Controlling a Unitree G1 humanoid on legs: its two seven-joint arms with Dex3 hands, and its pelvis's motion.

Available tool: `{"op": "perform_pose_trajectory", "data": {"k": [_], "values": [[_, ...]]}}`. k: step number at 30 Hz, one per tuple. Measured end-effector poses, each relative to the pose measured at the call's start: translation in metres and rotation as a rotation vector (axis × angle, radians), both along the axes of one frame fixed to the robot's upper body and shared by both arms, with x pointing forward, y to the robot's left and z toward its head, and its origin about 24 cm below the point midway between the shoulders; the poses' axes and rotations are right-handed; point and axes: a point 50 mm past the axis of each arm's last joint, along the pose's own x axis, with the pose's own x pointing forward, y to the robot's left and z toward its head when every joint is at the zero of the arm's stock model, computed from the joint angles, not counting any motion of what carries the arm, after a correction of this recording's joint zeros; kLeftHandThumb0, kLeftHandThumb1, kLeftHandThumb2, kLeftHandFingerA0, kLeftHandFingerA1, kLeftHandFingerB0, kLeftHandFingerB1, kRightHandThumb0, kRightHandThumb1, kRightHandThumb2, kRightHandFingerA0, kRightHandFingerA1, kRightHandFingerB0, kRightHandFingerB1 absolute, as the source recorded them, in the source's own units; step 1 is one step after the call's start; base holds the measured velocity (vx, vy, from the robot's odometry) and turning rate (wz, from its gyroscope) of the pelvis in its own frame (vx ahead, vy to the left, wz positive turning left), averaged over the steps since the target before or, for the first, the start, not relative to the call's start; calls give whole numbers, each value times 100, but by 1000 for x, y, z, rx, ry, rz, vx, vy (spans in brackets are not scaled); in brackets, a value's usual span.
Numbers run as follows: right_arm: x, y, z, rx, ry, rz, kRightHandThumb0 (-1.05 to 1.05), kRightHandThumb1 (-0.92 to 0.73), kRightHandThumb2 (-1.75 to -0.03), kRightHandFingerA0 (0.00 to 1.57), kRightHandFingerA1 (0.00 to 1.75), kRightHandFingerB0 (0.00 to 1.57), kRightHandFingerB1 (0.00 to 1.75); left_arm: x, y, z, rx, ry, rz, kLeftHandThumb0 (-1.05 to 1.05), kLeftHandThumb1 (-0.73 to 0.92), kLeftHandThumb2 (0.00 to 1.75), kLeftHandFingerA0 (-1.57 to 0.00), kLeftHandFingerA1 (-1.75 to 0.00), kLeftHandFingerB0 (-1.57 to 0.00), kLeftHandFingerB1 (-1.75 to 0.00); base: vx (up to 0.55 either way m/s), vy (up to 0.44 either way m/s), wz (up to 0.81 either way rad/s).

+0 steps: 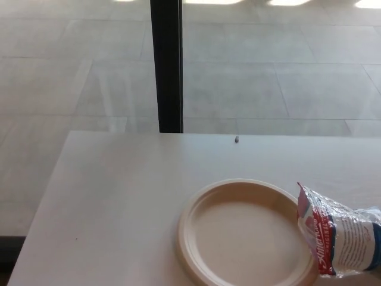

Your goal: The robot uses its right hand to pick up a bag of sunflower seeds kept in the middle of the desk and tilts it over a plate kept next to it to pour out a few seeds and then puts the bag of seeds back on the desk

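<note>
A clear plastic bag of sunflower seeds (339, 238) with red, white and blue print is at the lower right, tilted with its open mouth toward the plate's right rim. The cream paper plate (202, 208) lies on the pale desk at the bottom centre, its inside bare of seeds. The bag's right end runs out of the picture, so what holds it is hidden. Neither hand shows.
A small dark speck (236, 139), perhaps a seed, lies near the desk's far edge (178, 133). Beyond the desk a black vertical post (166, 65) stands against a tiled floor. The desk's left edge runs diagonally at the lower left.
</note>
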Motion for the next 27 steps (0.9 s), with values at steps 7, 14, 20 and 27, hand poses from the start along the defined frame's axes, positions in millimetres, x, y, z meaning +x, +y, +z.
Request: {"op": "perform_pose_trajectory", "data": {"k": [7, 14, 20, 27], "values": [[6, -1, 0, 0, -23, 7, -57, -58, -57, 65, 63, 59, 48, -1, 0, 0, -3, -2, 1, -58, 76, 63, -56, -56, -47, -46, 0, 0, 0], [8, -3, 0, -3, -29, 13, -57, -58, -57, 65, 63, 59, 48, -1, 0, 0, -3, -4, 4, -58, 76, 63, -56, -56, -47, -46, 0, 0, 0], [6, -2, 1, -2, -23, 11, -57, -58, -57, 65, 63, 59, 48, -3, 0, 0, -3, 1, 5, -58, 76, 63, -56, -56, -47, -46, 0, 0, 0], [3, -2, 1, 0, -15, 9, -57, -58, -57, 65, 63, 59, 48, -6, 0, 0, -3, 10, 7, -58, 76, 63, -56, -56, -47, -46, 0, 0, 0]]}}
